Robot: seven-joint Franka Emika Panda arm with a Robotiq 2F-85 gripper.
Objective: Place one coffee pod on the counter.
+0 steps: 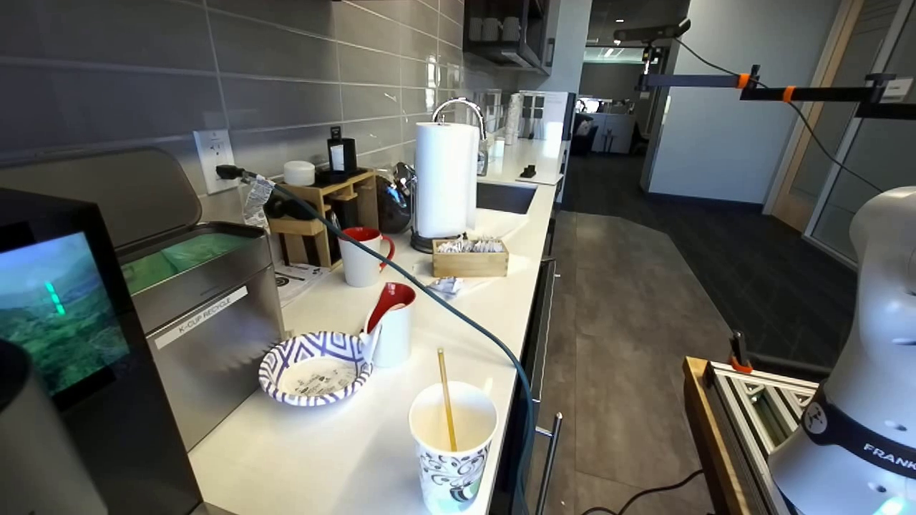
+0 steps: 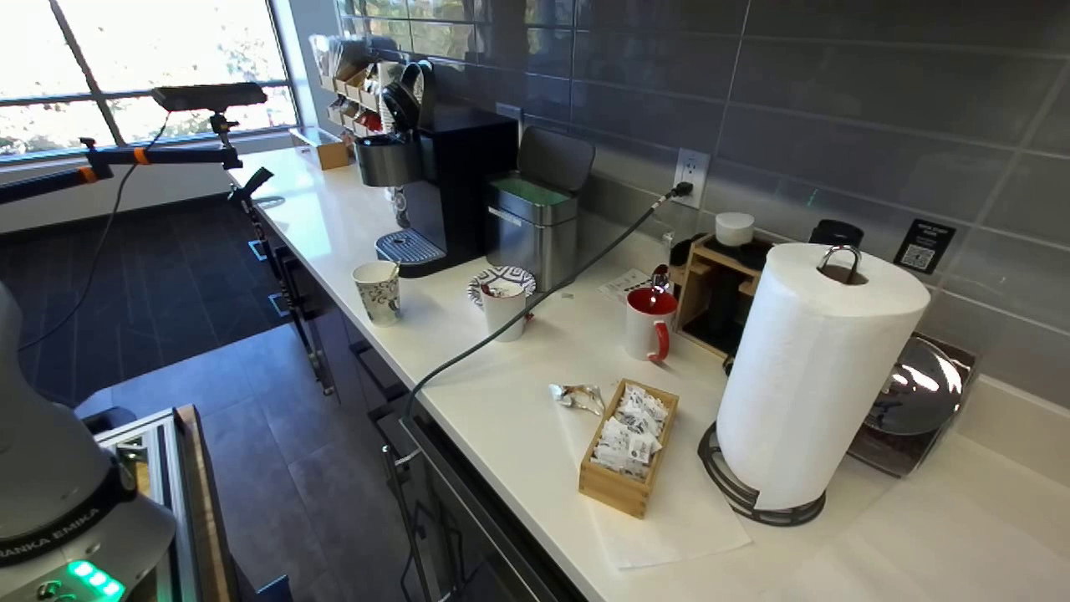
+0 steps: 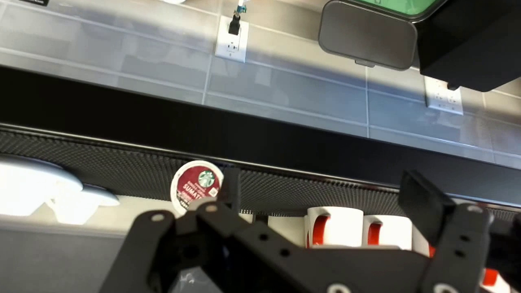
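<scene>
The wrist view stands upside down. In it a coffee pod [image 3: 194, 183] with a dark red and white Starbucks lid facing the camera is at the dark mesh shelf [image 3: 293, 189] of a cabinet, near its front edge. My gripper [image 3: 327, 195] is wide open, with nothing between its fingers. The pod shows just outside the finger on the wrist view's left, partly covered by it; I cannot tell if they touch. The white counter [image 1: 300, 458] also shows in an exterior view [image 2: 510, 443]. The gripper is out of both exterior views.
White mugs [image 3: 338, 228] with red handles and white bowls [image 3: 32, 187] stand on the shelf. On the counter are a paper cup [image 1: 451, 472], paper bowl [image 1: 315, 368], packet box [image 2: 627, 451], paper towel roll [image 2: 815, 376] and coffee machine [image 2: 464, 184]. A cable [image 1: 429, 290] crosses it.
</scene>
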